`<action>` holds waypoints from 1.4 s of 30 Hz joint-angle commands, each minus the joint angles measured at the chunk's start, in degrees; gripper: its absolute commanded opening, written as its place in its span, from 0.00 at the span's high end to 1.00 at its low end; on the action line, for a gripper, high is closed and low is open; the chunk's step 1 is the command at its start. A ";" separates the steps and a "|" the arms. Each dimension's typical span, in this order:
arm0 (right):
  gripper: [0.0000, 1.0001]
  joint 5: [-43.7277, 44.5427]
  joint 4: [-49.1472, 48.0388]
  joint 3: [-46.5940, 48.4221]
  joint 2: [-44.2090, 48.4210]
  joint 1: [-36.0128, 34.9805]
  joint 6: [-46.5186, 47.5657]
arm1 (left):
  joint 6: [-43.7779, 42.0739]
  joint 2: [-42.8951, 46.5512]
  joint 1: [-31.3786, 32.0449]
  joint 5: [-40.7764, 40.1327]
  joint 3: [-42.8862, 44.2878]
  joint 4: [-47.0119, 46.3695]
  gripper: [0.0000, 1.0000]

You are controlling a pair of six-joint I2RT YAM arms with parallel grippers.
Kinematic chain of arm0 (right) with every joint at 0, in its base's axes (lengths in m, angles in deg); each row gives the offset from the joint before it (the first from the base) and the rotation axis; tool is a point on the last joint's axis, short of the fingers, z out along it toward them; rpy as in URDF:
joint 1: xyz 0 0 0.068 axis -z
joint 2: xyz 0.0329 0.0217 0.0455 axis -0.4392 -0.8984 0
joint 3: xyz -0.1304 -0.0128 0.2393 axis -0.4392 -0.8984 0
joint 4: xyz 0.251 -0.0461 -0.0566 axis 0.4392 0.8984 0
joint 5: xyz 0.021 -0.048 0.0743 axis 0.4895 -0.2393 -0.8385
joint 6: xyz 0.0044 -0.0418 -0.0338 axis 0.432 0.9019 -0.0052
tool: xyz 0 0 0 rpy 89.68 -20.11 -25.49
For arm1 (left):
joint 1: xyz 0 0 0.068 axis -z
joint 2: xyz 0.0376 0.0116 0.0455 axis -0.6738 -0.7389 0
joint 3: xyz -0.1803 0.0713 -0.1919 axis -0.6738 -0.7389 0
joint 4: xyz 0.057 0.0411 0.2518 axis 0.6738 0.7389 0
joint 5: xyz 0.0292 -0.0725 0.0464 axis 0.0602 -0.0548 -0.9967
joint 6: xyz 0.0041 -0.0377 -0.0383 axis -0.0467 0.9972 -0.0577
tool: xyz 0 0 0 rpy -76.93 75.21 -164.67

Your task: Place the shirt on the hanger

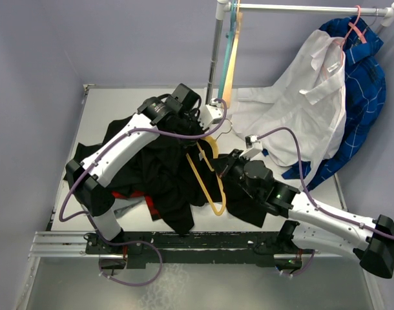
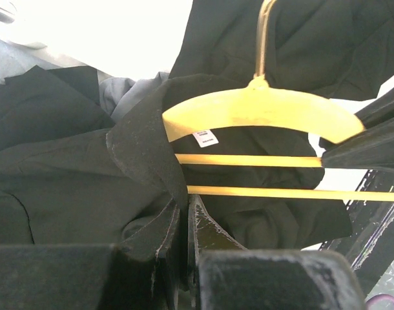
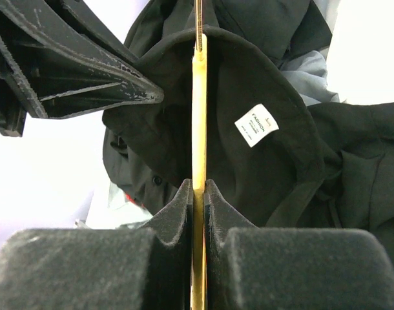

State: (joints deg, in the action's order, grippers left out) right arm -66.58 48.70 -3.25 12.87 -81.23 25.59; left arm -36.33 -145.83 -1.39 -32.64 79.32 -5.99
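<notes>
The black shirt (image 1: 159, 173) lies crumpled on the table's middle, its collar (image 2: 142, 145) draped over one shoulder of the yellow hanger (image 1: 208, 184). My left gripper (image 1: 208, 128) is shut on a fold of the shirt's collar fabric (image 2: 159, 223), just below the hanger's bars (image 2: 248, 159). My right gripper (image 1: 227, 169) is shut on the hanger's other shoulder (image 3: 198, 116), seen edge-on, with the shirt's neck label (image 3: 256, 124) just beyond. The hanger lies tilted over the shirt between both grippers.
A clothes rail (image 1: 300, 8) on a pole (image 1: 215, 55) at the back carries a teal hanger (image 1: 232, 29) and a peach hanger (image 1: 228, 74). A white shirt (image 1: 300, 103) and blue checked garment (image 1: 362, 90) hang at right. Red fabric (image 1: 128, 194) peeks from under the shirt.
</notes>
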 commanded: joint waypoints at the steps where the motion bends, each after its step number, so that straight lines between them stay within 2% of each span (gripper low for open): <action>1: 1.00 3.19 -7.57 0.40 -1.38 -0.28 1.33 | 1.21 2.67 0.33 2.92 1.76 0.52 0.91; 13: 1.00 0.25 -16.54 -0.45 -8.01 0.57 3.26 | 0.71 4.32 0.33 1.55 0.66 0.01 0.90; 21: 1.00 -8.34 -32.25 -7.65 -11.37 7.35 2.00 | -0.33 5.58 0.27 -1.90 -2.88 -1.89 0.88; 26: 1.00 -13.42 -35.47 -6.78 -13.02 10.26 3.82 | -1.10 5.24 0.23 -3.53 -5.13 -3.96 0.83; 27: 1.00 -13.91 -35.23 -6.01 -13.52 10.31 3.97 | -1.22 4.97 0.21 -4.01 -5.38 -4.55 0.78; 28: 1.00 -14.54 -35.28 -5.43 -14.12 10.32 4.06 | -1.36 4.67 0.17 -4.28 -5.55 -5.25 0.69; 29: 1.00 -14.94 -35.35 -4.94 -14.53 10.29 4.07 | -1.56 4.26 0.23 -5.12 -5.63 -5.93 0.48; 30: 1.00 -15.11 -35.49 -4.73 -14.94 10.32 3.99 | -1.79 3.92 0.24 -6.24 -5.53 -6.61 0.23; 31: 1.00 -15.17 -35.73 -4.76 -15.34 10.33 4.05 | -2.24 3.63 0.18 -7.95 -4.93 -7.31 0.03; 34: 1.00 -14.92 -36.29 -5.42 -15.86 10.50 4.48 | -6.86 4.96 -0.87 -10.52 -3.68 -11.13 0.01; 36: 1.00 -15.56 -37.05 -6.23 -16.04 11.21 4.60 | -11.92 8.22 -5.25 -3.68 -5.10 -16.19 0.01; 38: 1.00 -16.58 -38.25 -7.13 -16.21 12.00 4.63 | -17.81 12.63 -12.29 11.21 -8.90 -23.06 0.01; 39: 1.00 -17.10 -38.73 -7.58 -16.28 12.27 4.79 | -20.50 12.49 -16.11 19.50 -8.58 -23.45 0.01; 42: 1.00 -18.23 -39.50 -8.44 -16.45 13.00 5.53 | -32.03 8.44 -23.55 37.41 -5.70 -18.17 0.00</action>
State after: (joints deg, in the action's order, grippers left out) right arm -82.78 16.35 -11.08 -3.96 -69.21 29.24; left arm -52.04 -138.29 -15.73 -21.84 70.99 -21.24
